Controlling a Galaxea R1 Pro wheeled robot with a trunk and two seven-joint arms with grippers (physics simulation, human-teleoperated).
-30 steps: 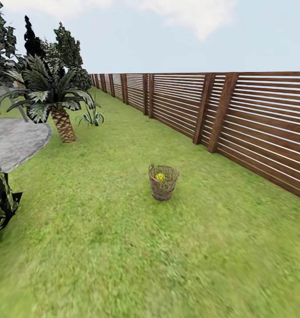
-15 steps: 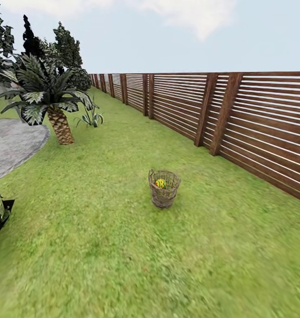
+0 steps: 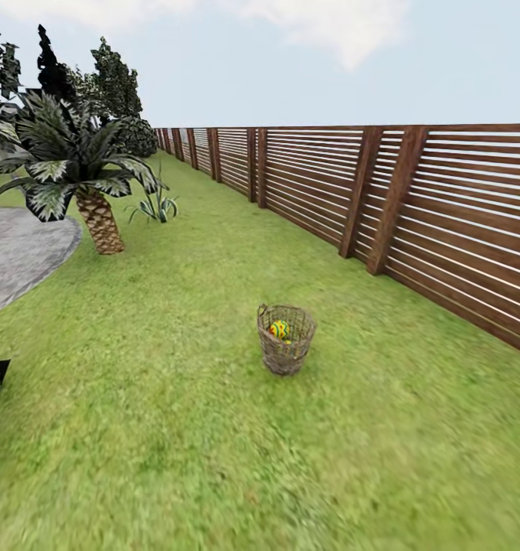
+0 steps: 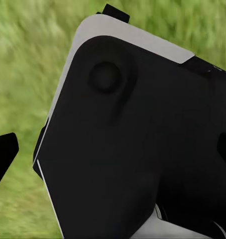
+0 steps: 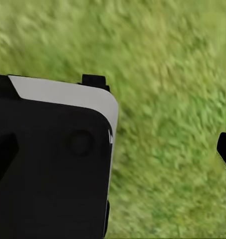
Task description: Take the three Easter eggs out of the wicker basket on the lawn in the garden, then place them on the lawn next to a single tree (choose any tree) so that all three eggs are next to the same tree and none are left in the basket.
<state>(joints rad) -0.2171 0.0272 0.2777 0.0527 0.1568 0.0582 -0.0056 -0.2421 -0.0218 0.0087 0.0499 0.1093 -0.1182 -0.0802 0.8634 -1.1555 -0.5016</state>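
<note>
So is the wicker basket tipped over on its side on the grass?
No, the basket stands upright on the lawn, its open rim facing up with a painted egg visible inside.

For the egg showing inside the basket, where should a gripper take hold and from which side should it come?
Probably from above, through the open mouth of the basket. The egg lies below the rim, and woven walls enclose it all round, so a sideways approach looks blocked. Grip it across its rounded middle, with one finger on each side. The basket stands upright on the lawn, its mouth facing up.
</note>
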